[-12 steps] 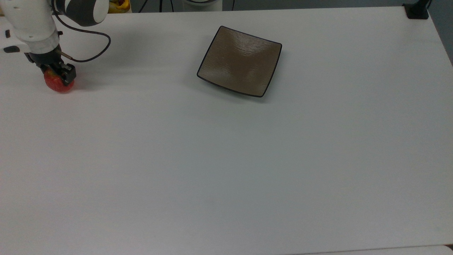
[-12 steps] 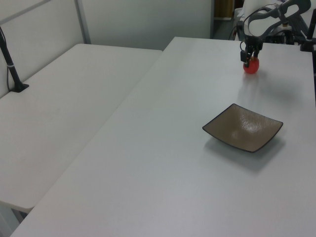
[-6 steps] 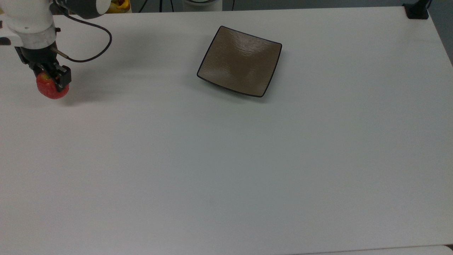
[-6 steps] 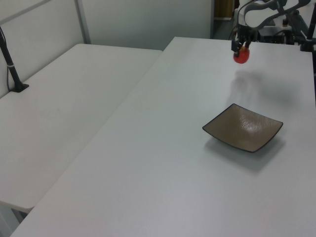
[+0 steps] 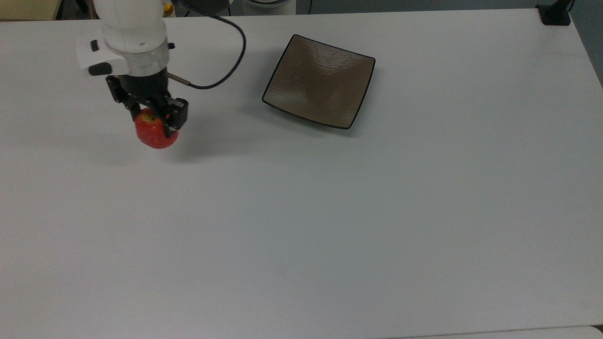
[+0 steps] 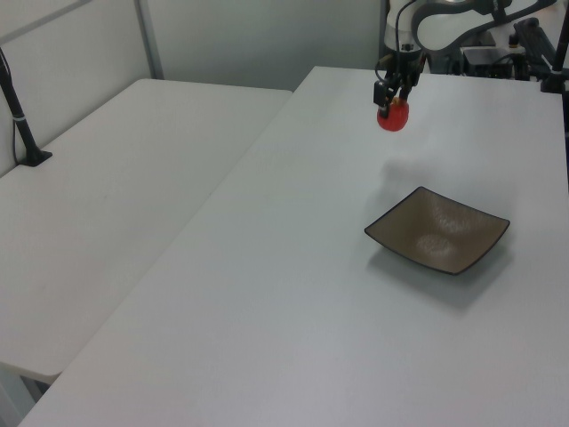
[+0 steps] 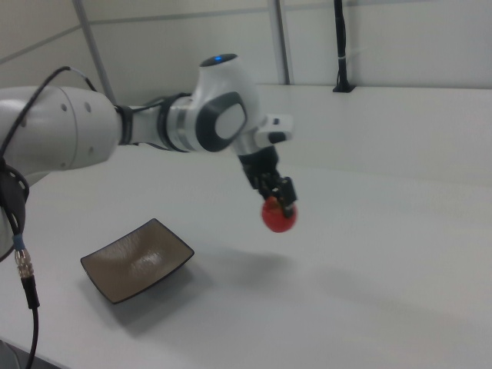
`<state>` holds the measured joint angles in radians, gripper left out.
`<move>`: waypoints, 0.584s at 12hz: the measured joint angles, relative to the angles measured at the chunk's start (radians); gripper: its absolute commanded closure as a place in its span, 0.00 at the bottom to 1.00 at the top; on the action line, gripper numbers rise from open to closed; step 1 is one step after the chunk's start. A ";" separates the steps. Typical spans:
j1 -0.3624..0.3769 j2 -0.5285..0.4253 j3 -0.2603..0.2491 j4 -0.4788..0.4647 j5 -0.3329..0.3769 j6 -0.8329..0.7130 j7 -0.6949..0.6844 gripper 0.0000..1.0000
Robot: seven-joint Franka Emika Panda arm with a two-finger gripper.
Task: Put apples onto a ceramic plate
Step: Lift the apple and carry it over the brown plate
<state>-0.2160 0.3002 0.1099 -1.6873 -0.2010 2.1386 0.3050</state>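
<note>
The gripper (image 5: 154, 114) is clenched on the apple (image 5: 155, 133), one dark finger on either side of the fruit's upper half, so that most of the red body hangs below the fingertips with the yellow-green stem patch turned up between them. The apple is carried in the air above the white table (image 5: 301, 212): in the right view it (image 7: 278, 216) hangs clear of the surface, with a soft shadow lying on the table beneath and to one side (a carrying height, I judge, chosen to clear the plate's upturned rim). The ceramic plate (image 5: 319, 81) sits flat on the table with nothing on it, well apart from the apple, toward the top view's right. In the left view the gripper (image 6: 391, 92) and apple (image 6: 393, 116) stand beyond the plate (image 6: 436, 229), higher in the frame. A grip high on the fruit leaves its underside free, which should let it be set straight down into the plate's shallow dip. The step in hand looks like the transfer toward the plate; placement is not yet done.
</note>
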 measured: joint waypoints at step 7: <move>0.198 -0.133 0.101 -0.051 0.070 -0.321 0.002 0.40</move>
<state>-0.0180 0.1672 0.2113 -1.7379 -0.1310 1.8179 0.3067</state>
